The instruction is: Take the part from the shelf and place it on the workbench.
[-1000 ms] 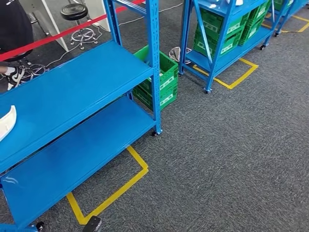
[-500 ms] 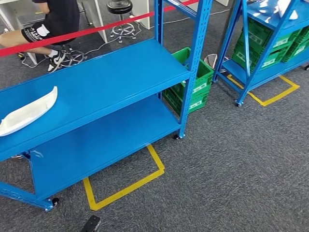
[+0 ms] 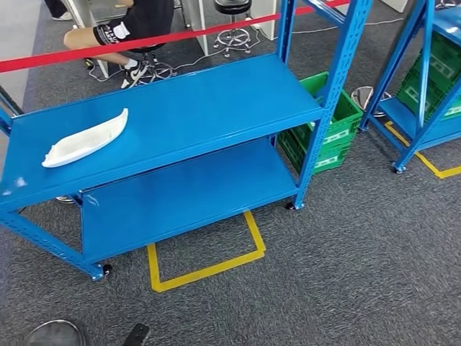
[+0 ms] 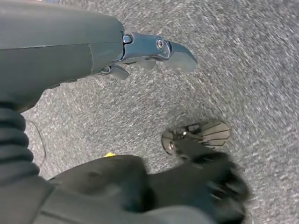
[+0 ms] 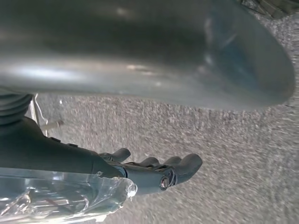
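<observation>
The part point(image 3: 86, 139) is a long, white, curved piece lying on the upper board of a blue shelf rack point(image 3: 217, 94), near the rack's left end in the head view. Nothing else lies on that board or on the lower board point(image 3: 184, 198). My left hand point(image 4: 155, 49) hangs over grey carpet with its fingers stretched out and nothing in it. My right hand point(image 5: 159, 170) likewise hangs over the carpet, fingers straight and apart, holding nothing. Both hands are far from the part.
Green crates point(image 3: 331, 130) sit on the floor behind the rack's right post. A second blue rack point(image 3: 421, 79) with green crates stands at the right. Yellow floor tape point(image 3: 207, 270) marks a box before the rack. A red barrier tape point(image 3: 136, 42) and a seated person point(image 3: 136, 18) lie beyond.
The whole picture has shifted rightward, so the camera has turned left; the rack and the white part now sit nearer the middle. The part itself has not moved on its board.
</observation>
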